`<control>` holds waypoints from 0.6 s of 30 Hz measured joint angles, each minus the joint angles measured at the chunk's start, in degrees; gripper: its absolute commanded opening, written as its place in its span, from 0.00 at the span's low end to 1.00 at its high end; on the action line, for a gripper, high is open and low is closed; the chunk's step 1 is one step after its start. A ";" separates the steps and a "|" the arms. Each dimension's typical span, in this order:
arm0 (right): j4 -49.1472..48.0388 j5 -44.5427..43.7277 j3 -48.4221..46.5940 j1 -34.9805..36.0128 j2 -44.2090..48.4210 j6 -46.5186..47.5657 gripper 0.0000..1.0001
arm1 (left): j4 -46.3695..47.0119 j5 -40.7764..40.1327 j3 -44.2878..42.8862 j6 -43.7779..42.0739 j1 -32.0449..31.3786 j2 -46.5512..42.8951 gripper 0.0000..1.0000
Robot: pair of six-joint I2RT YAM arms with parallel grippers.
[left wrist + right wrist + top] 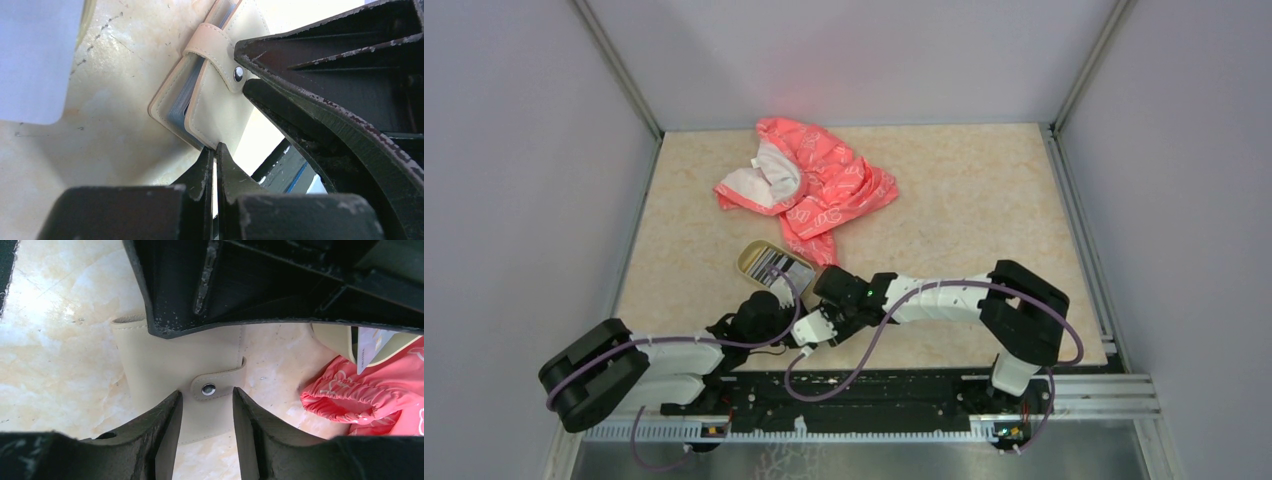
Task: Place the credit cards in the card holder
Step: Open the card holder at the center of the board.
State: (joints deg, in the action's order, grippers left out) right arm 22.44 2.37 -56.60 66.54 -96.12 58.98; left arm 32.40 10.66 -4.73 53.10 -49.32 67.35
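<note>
The tan card holder (220,107) lies near the table's front edge, its strap snapped shut and blue-grey lining showing at its open side. My left gripper (215,149) is shut, pinching the holder's lower corner. In the right wrist view the card holder (160,357) lies just beyond my right gripper (207,405), which is open, a finger on each side of the snap strap and nothing between them. From above, both grippers, left (774,300) and right (816,328), cover the holder. Dark striped credit cards (776,266) lie in the oval dish (750,256).
A crumpled pink-red patterned cloth (809,185) lies behind the dish toward the back, and its edge (370,390) shows behind the holder. Grey walls enclose the table on three sides. The arms' rail (864,400) runs along the front edge.
</note>
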 measured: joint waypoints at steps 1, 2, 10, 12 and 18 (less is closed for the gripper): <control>0.17 0.00 -0.13 0.04 -0.20 -0.07 0.38 | 0.17 0.00 0.09 0.00 0.00 0.00 0.03; 0.35 0.02 -0.13 0.07 -0.46 -0.09 0.35 | 0.22 0.00 0.11 -0.02 0.00 0.00 0.03; 1.64 0.26 -0.59 0.20 -1.09 -1.18 0.20 | 0.66 -0.04 0.37 -0.02 0.00 0.00 0.02; 1.62 0.17 -0.59 0.22 -1.09 -1.40 0.15 | 0.76 -0.07 0.44 -0.02 0.00 0.00 0.02; 1.55 0.00 -0.52 0.20 -0.98 -2.16 0.07 | 0.94 -0.09 0.52 -0.11 0.00 0.00 0.02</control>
State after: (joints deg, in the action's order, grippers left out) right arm 23.99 2.37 -57.12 66.74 -97.10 56.82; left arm 33.34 10.57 -4.21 52.99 -49.32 67.35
